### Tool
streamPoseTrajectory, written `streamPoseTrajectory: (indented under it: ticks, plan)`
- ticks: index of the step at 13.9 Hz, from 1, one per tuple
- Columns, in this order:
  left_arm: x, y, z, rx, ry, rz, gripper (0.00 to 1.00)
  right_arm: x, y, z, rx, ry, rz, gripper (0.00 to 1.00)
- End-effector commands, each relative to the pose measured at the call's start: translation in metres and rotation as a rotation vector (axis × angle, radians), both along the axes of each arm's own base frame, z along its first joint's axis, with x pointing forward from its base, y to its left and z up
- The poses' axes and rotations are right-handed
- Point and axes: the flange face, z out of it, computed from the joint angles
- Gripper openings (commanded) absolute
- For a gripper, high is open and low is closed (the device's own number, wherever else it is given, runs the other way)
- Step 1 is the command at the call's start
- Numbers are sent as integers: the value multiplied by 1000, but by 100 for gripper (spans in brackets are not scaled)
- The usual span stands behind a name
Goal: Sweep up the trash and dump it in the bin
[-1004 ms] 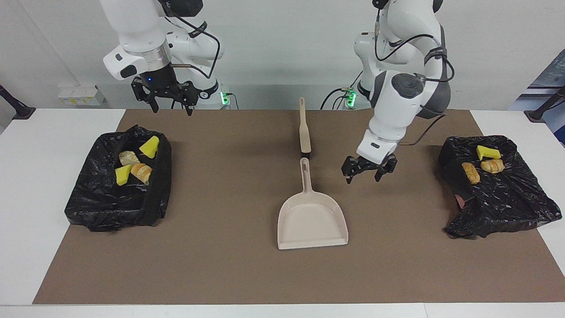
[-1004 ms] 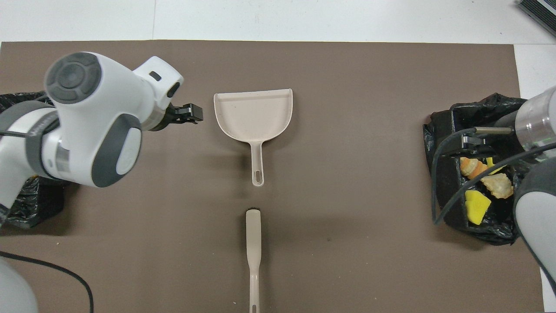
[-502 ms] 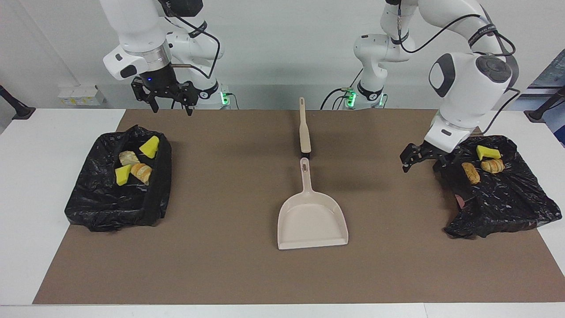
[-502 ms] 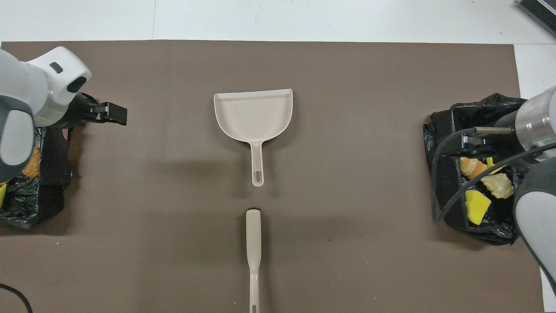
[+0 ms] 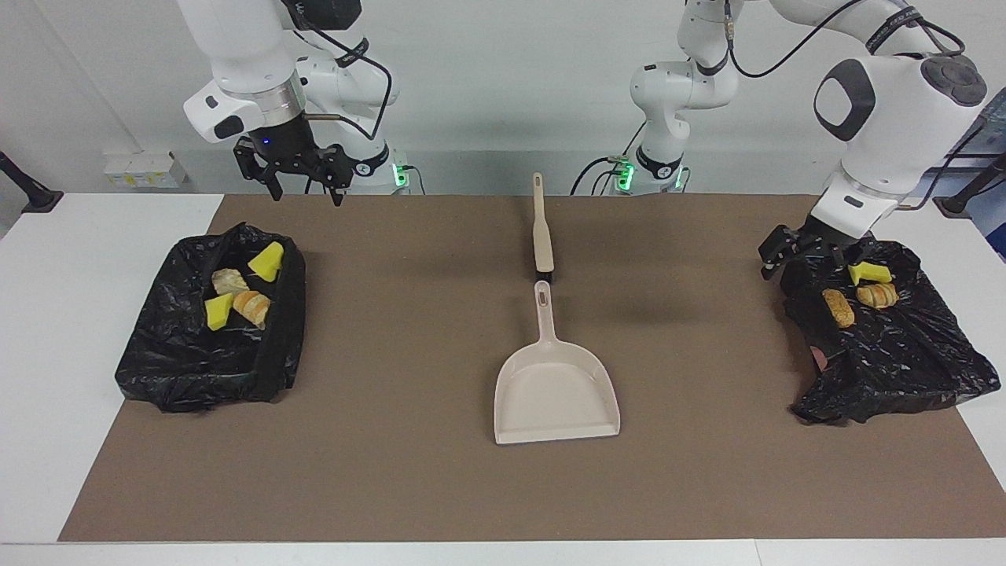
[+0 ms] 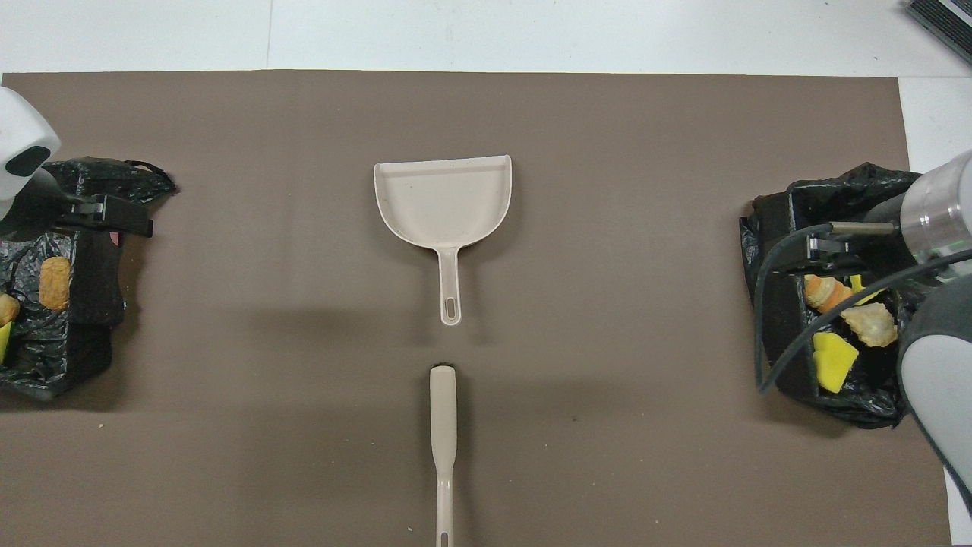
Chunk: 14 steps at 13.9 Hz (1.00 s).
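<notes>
Left arm: you see it bent high, its left claw point(image 5: 805, 253) spread and empty over the rim of the bin point(image 5: 904, 362) at the left arm's end of the worktop point(image 5: 71, 330).
Right arm: waits; right claw point(image 5: 302, 177) spread, empty, high above the inner edge of the other bin point(image 5: 173, 369).
Trash: four bits point(image 5: 244, 295) in that bin, three point(image 5: 860, 289) in the first.
Hidden: overhead, the right arm covers part of its bin, and the frame edge cuts the other.

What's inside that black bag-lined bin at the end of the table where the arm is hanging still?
In the bin under the waiting right gripper lie four bits of trash: two yellow sponge chunks, a pale crusty lump and a bread-like piece. Anything beneath the crumpled plastic is hidden.
</notes>
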Motion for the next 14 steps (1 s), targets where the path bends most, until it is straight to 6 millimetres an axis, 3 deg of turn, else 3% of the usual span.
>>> streamPoseTrajectory:
  ticks: [1,5,14]
  plan:
    - [-22,1,40,12,7,-26,100,2,0,2,15,-12,-4,100]
    - [-37,-5,55,57,41,-63,100,2,0,2,15,-12,-2,100]
    - [-46,1,52,48,60,-51,100,2,-4,1,20,-2,-8,100]
